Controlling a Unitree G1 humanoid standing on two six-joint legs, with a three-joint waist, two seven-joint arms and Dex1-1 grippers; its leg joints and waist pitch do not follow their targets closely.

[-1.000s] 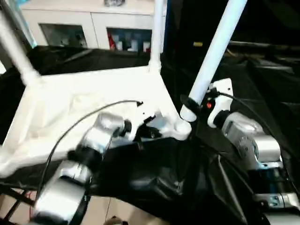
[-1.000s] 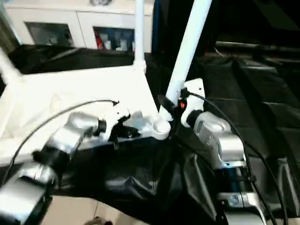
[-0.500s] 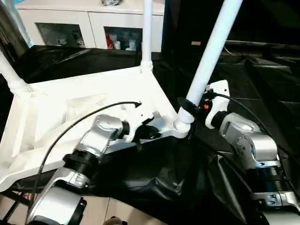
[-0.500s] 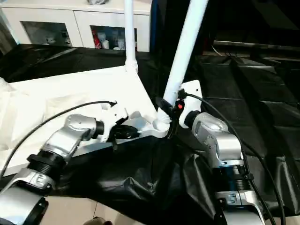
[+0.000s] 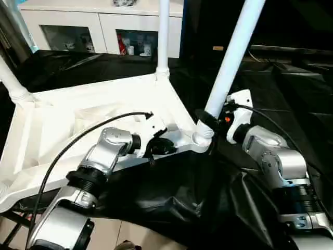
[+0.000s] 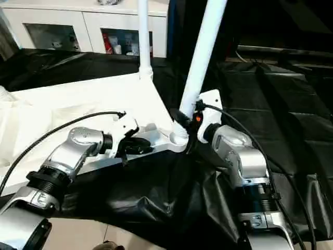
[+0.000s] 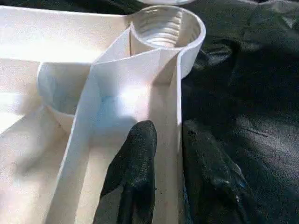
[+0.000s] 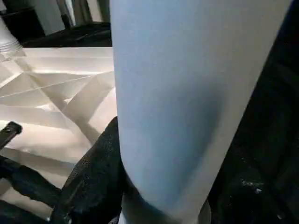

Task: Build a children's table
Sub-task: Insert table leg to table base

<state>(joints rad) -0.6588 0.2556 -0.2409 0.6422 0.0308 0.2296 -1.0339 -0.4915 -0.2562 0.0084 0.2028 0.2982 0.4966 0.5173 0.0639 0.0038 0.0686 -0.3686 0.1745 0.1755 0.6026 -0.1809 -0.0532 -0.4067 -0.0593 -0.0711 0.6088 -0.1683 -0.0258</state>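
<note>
The white table top [image 5: 78, 120] lies underside up on a black sheet. One leg [image 5: 163, 36] stands upright in the far corner and another leg [image 5: 10, 78] in the left corner. My right gripper [image 5: 204, 119] is shut on a third leg [image 5: 231, 57] near its lower end. That leg leans to the right over the near right corner socket [image 7: 166, 25], whose ridged inside shows just under the leg's end. At the near rim, my left gripper [image 7: 168, 130] stands open, one black finger [image 7: 138, 158] inside the thin rim wall and the other outside it.
A white cabinet [image 5: 93, 26] with glass doors stands behind the table. The black sheet [image 5: 171, 192] hangs in folds off the front edge, with pale floor below. A black cable [image 5: 78, 140] loops from my left wrist over the table top.
The table top has shifted a little to the left. My left gripper's fingers have parted a little around the rim wall. My right gripper keeps the leaning leg at the corner socket.
</note>
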